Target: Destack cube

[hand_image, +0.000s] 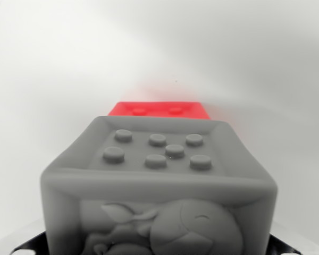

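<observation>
Up close, a grey cube [158, 186] is filling most of the wrist view, sitting dead centre and running off the bottom edge of the picture. Its top face is showing a raised rim and seven round studs, and its near face is carrying embossed round fruit with a leaf and stem; which fruit, I cannot tell. Dark bits of the claw [158, 249] are peeking out at both bottom corners of the view, just beside the cube's lower sides, but the fingertips themselves are lying hidden behind the cube, so I cannot tell how far the claw is standing open or whether it is gripping the cube at all.

Just behind the grey cube, a red cube [159, 109] is showing only its top face, with two low studs visible; whether the two are touching cannot be made out. Both are standing against a plain white surface [53, 64] that is blurring into the background, with no edge or corner visible. No writing or label is showing on either cube
</observation>
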